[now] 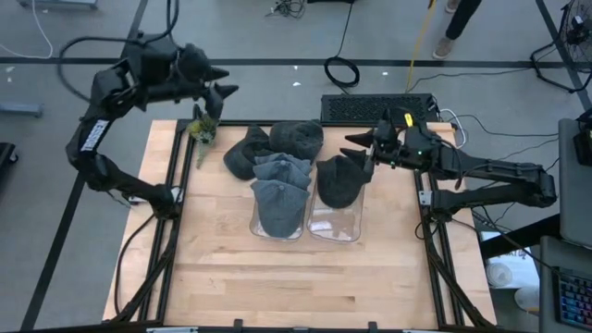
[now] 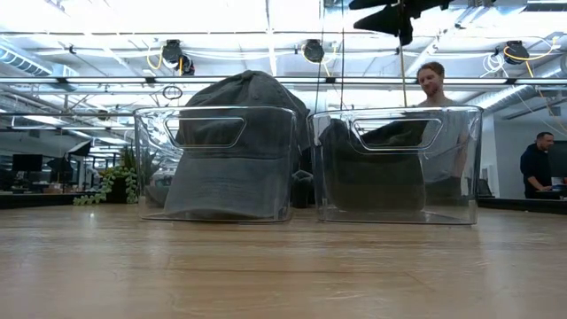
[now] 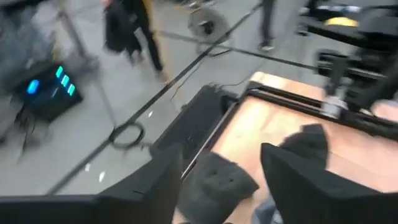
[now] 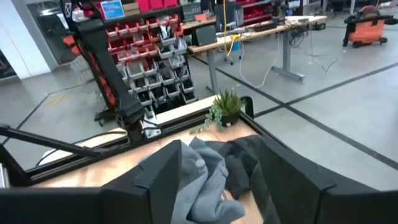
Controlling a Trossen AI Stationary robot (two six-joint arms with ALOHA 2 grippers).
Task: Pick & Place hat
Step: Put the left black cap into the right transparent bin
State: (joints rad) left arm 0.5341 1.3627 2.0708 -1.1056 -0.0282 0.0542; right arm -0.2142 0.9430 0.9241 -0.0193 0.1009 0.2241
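Two clear bins stand side by side mid-table. The left bin [image 1: 277, 222] holds a grey hat [image 2: 235, 151]. The right bin [image 1: 337, 222] holds a dark hat [image 1: 340, 180] whose crown reaches over the bin's far rim. Behind the bins, more grey hats [image 1: 282, 169] and dark hats [image 1: 296, 139] lie piled on the table. My right gripper [image 1: 358, 151] hovers open above the dark hat's far end, roughly level, nothing between its fingers [image 4: 165, 171]. My left gripper [image 1: 222, 83] is open and raised beyond the table's far left corner, with nothing in it.
A small potted plant [image 1: 203, 125] stands at the far left corner, just below my left gripper. A black box with a mesh panel lies past the far edge. The near half of the wooden table [image 1: 296, 287] is bare. People stand in the room behind [image 2: 431, 80].
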